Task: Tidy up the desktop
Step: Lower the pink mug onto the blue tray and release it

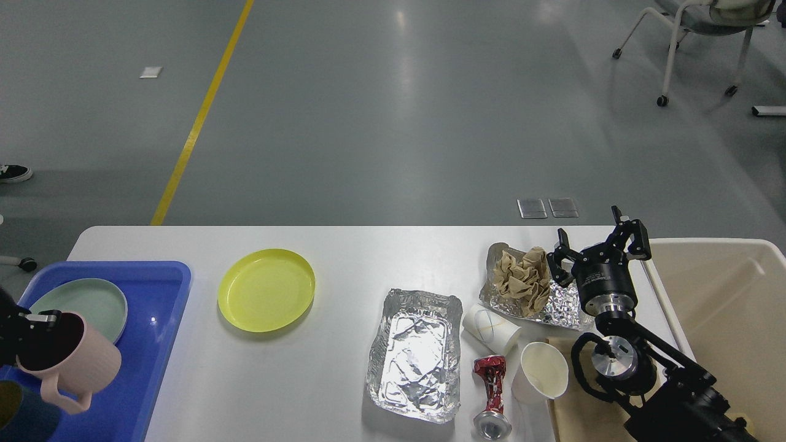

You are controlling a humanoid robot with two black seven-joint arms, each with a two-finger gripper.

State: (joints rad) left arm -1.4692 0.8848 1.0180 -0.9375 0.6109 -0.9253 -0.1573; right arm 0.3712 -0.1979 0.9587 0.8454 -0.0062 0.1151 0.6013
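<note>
The white desktop (368, 258) spans the view. At the far left edge my left gripper (35, 328) is shut on the rim of a pink ribbed mug (73, 365). The mug hangs tilted over the near part of the blue tray (153, 344), in front of a pale green plate (83, 302). My right gripper (599, 240) stands open at the right, just right of a crumpled brown paper (522, 279) lying on a foil sheet (556, 307). Nothing is between its fingers.
On the table lie a yellow plate (266, 290), a foil tray (416, 355), two paper cups (489, 328) (543, 371) and a crushed red can (491, 393). A cream bin (724, 319) stands at the right edge. A dark blue cup (21, 418) sits in the tray's near corner.
</note>
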